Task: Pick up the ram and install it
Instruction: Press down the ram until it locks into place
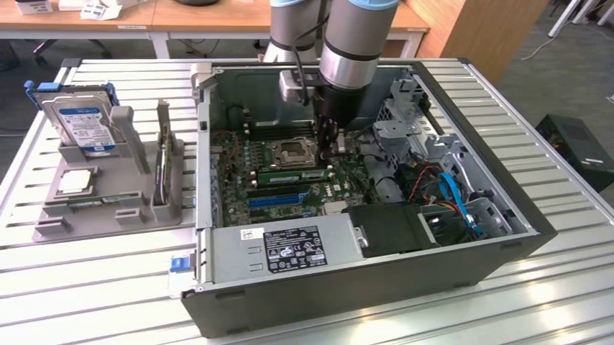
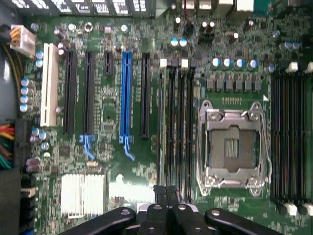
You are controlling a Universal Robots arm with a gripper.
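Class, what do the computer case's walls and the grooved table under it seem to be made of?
Computer case: likely painted sheet metal, with dark matte walls and thin folded edges. Table: probably bare aluminium, with silvery ribbed slats that reflect light.

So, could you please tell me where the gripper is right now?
In the exterior view the gripper, shut, is down inside the open computer case, just above the motherboard, on the exterior view's right of the CPU socket.
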